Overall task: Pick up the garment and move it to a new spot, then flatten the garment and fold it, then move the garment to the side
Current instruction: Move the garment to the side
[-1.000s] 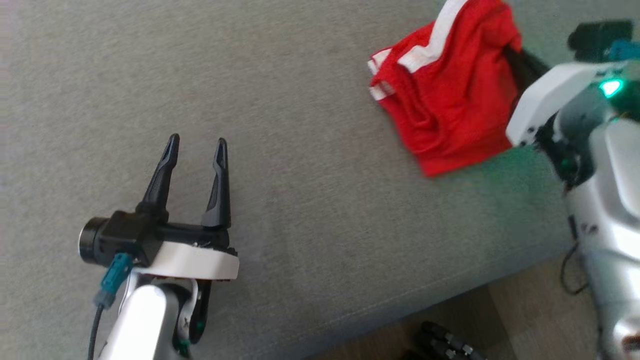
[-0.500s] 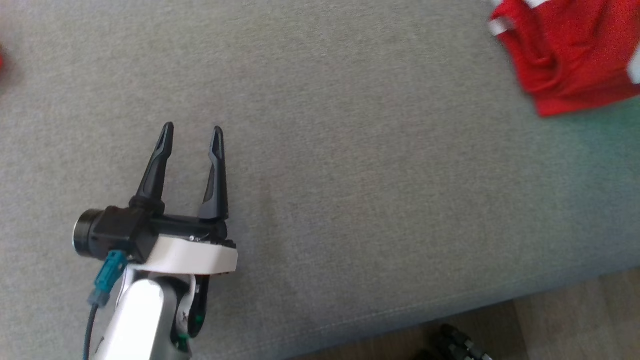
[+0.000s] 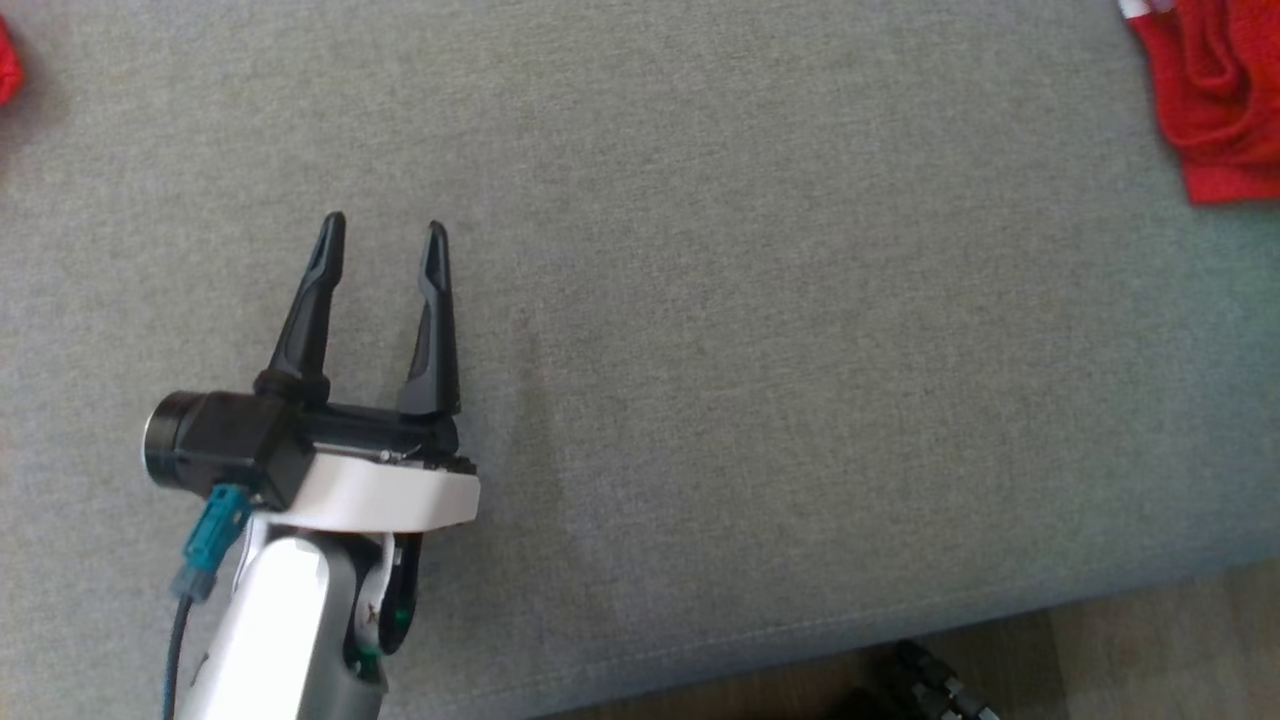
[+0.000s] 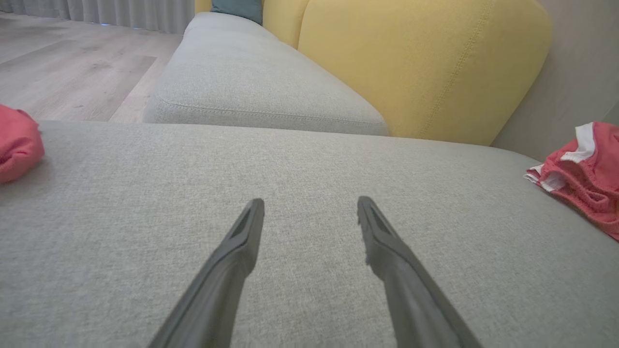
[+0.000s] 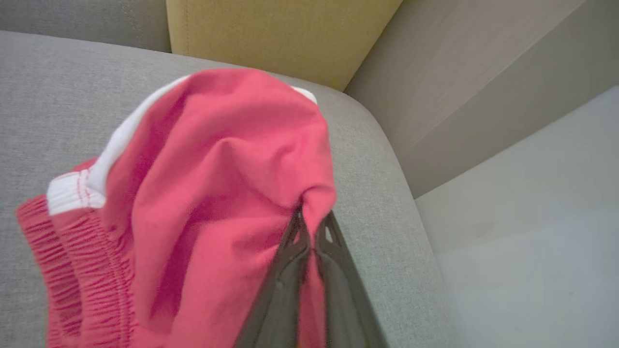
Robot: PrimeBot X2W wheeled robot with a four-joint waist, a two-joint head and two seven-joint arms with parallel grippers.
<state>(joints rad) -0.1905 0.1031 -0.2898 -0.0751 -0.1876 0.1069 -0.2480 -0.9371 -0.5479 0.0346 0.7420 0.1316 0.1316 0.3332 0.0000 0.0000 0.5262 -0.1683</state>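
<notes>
As I read across from the left, a second red cloth [image 3: 4,70] lay at the far edge of the grey seat [image 3: 760,330] (what it was, I could not tell), well apart from everything else. Next came my left gripper [image 3: 386,225], fingers spread wide and holding nothing, over bare cushion. At the far right sat the garment [image 3: 1220,100], bunched near the seat's corner, with my right gripper [image 5: 313,217] clamped tight on a fold of it. In the right wrist view the red cloth humped over the fingertips, its waistband and white trim resting on the seat.

That pinch worried me. It looked like a small bite of fabric, so I judged that a quick pull could slip it free. A slow pull might drag the whole wad along, making it harder to flatten. The seat's edge was close on that side too, and a loose drop there could send the garment to the floor.

My left forearm rose from the lower left of the head view, fingers roughly level with the seat and pointing toward the yellow backrest [image 4: 416,63]. The right fingers slanted down toward the corner.
</notes>
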